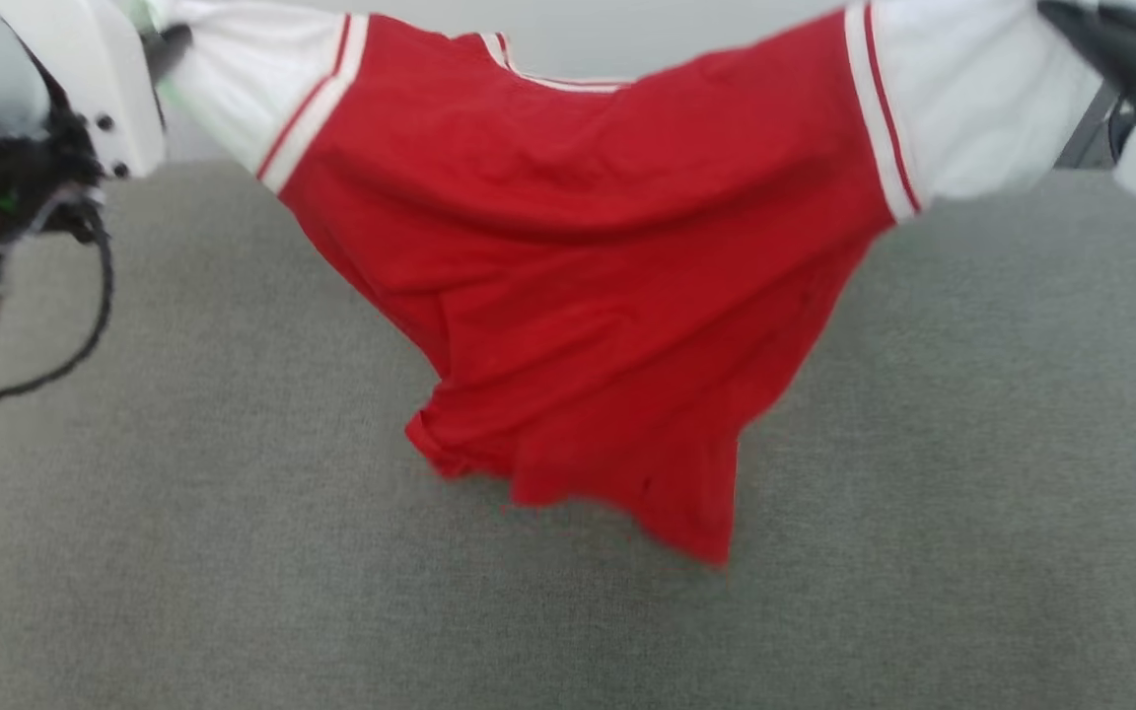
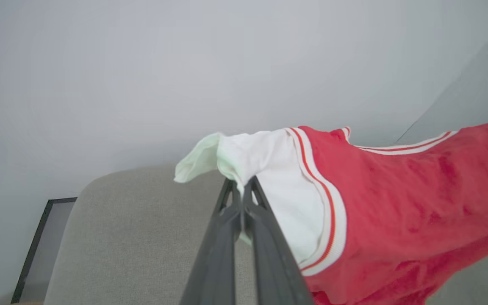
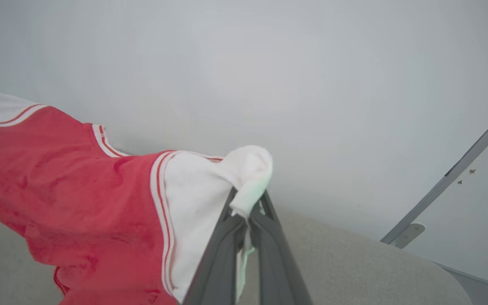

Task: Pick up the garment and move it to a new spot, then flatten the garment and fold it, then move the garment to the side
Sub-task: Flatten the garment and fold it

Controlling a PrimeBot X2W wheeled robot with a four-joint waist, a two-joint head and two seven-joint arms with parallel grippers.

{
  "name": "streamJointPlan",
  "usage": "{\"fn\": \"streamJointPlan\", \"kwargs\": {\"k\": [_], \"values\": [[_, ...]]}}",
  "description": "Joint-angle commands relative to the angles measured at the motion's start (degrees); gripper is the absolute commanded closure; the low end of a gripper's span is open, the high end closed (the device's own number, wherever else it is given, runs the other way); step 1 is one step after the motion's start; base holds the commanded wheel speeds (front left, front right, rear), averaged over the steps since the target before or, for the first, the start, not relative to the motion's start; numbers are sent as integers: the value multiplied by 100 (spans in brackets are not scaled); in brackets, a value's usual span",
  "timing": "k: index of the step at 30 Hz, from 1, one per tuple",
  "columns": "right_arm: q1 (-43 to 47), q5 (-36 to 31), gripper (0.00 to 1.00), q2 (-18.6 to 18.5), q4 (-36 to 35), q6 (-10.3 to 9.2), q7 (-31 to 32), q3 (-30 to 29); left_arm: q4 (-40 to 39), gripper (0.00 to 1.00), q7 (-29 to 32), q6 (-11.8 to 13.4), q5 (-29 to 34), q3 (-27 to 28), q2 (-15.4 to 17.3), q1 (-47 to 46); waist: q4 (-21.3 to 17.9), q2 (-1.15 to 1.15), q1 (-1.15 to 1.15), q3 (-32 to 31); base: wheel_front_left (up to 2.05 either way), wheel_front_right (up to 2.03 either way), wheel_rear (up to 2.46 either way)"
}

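Jersey T-shirt (image 1: 607, 296), red soft fabric with white sleeve ends and striped trim, hangs spread in the air above the grey fabric-covered bench (image 1: 134, 552). Your left claw (image 2: 244, 185) is clamped on one white sleeve end, your right claw (image 3: 248, 200) on the other; the hem droops low.

A grey, woven-fabric worktop (image 1: 972, 444) with rounded corners spreads wide below. Behind it rises a plain pale wall (image 2: 184, 63). A dark-framed panel (image 2: 42, 245) stands just beside one corner of the worktop. Near another corner, a slanted grey bar (image 3: 451, 173) ends in a pale bracket (image 3: 407, 235).
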Motion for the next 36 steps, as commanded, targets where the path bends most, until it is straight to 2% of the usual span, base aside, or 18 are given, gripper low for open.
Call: {"fn": "streamJointPlan", "kwargs": {"k": [1, 8, 13, 16, 19, 21, 25, 31, 36], "values": [[-192, 18, 100, 67, 38, -1, -81, 8, -57, 100, 39, 59, -6, 49, 53, -129, -62, 0, 0, -164, 0, 0, 0], [-724, 15, 100, 206, 171, 0, -82, 147, -239, 100, 118, 124, 69, 69, 99, -405, -88, 0, 0, -279, 0, 0, 0], [-1110, -51, 100, 352, 461, -1, -237, 232, -203, 100, 142, 158, 120, 49, 13, -651, -95, 0, 0, -222, 0, 0, 0], [-1343, -206, 100, 398, 756, -1, -426, 290, -101, 100, -5, 118, 181, 55, -75, -810, -82, 0, 0, -93, 0, 0, 0], [-1761, -598, 100, 498, 1295, -1, -1022, 343, 175, 100, -334, 38, 301, 34, -271, -1088, -61, 0, 0, 188, 0, 0, 0], [-1980, -828, 100, 532, 1603, -1, -1336, 490, 363, 100, -670, 4, 434, 57, -373, -1326, -47, 0, 0, 410, 0, 0, 0], [-2639, -1440, 100, 593, 2283, -1, -2366, 545, 815, 100, -1569, -125, 781, 82, -620, -1865, -24, 0, 0, 890, 0, 0, 0], [-3596, -2599, 100, 801, 3309, -1, -4151, 394, 1587, 100, -3396, -307, 1389, 101, -955, -2788, 16, 0, 0, 1457, 0, 0, 0], [-4158, -3643, 100, 911, 3913, -1, -5250, 125, 2101, 100, -4889, -474, 1785, 79, -1136, -3287, 63, 0, 0, 1775, 0, 0, 0]]}}
